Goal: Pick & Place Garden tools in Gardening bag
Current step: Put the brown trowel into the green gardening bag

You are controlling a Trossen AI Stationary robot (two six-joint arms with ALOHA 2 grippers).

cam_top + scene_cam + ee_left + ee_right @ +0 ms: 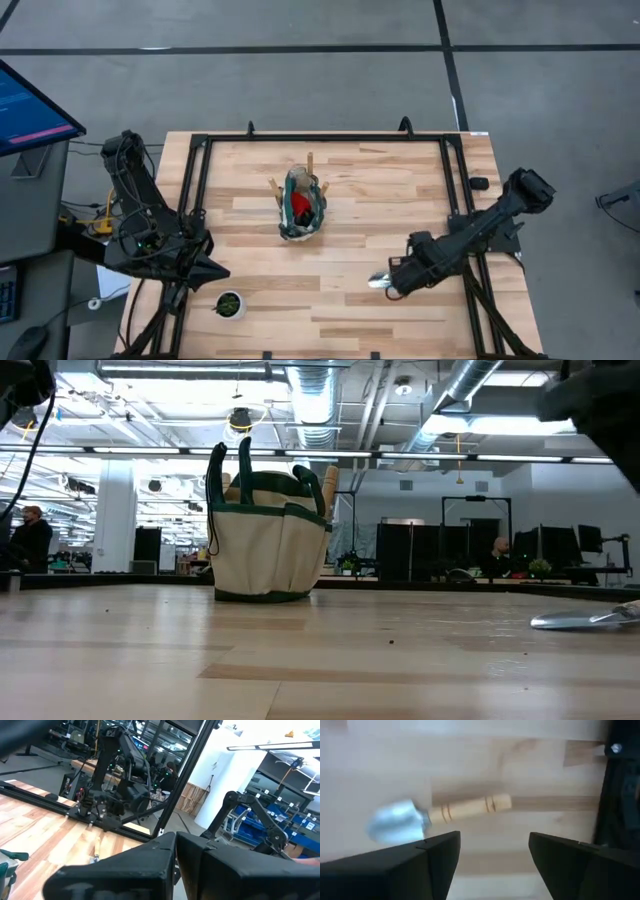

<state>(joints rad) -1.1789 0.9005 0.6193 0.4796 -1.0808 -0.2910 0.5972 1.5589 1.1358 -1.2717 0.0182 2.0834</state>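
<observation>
My left gripper (pixel 212 270) waits at about eight o'clock on the desk (pixel 380 190), near the edge, its jaws pressed together with nothing between them. A small potted plant (pixel 229 304) sits just beyond it toward six o'clock; that is no part of my job.

Near the centre, a touch toward eleven o'clock, stands the gardening bag (pixel 302 206). It is soft cloth, so I judge it will give if I push a tool against its wall. Wooden handles (pixel 310 162) stick up out of it, and something red (pixel 301 204) shows inside.

Over toward four o'clock lies the trowel (pixel 436 815), flat on the desk, the one tool I see outside the bag. It looks light and stiff: a smooth metal blade (pixel 396 826) and a turned wooden handle (pixel 470 807) with grooves. The blade seems slick and thin-edged, a poor place to pinch. The handle is round and dry-looking, so I would take it there, about midway, across its width, to keep it from swinging nose-down.

My right gripper (pixel 494 851) hangs right over that trowel. Its jaws stand wide apart, well clear of the handle on both sides, and they hold nothing and touch nothing. The handle lies crosswise ahead of the gap, so I judge I must drop and centre before closing.
</observation>
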